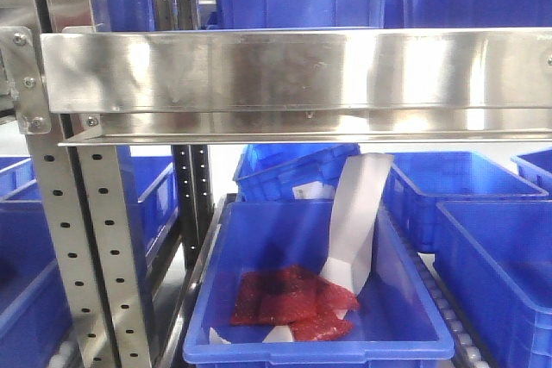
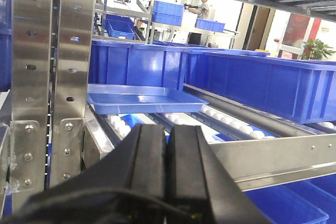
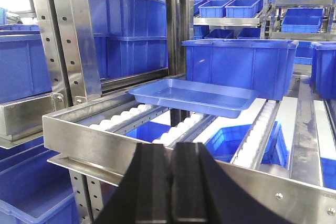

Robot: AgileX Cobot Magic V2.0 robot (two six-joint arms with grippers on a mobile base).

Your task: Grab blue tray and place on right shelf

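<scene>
left pincer point(image 2: 167, 153): fingers pressed together, holding nothing, hanging back outside the rack
right pincer point(image 3: 170, 174): same deal, closed up and empty
blue tray point(image 3: 193, 96): sitting on the white rollers of the right shelf point(image 3: 173, 150), behind the steel front rail
progress: looks basically done to me, tray's placed, nothing left but backing off

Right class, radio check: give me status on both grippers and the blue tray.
Left gripper shut, empty. Right gripper shut, empty. Blue tray resting on the shelf rollers, ungripped. Steel front rail between grippers and tray.
</scene>
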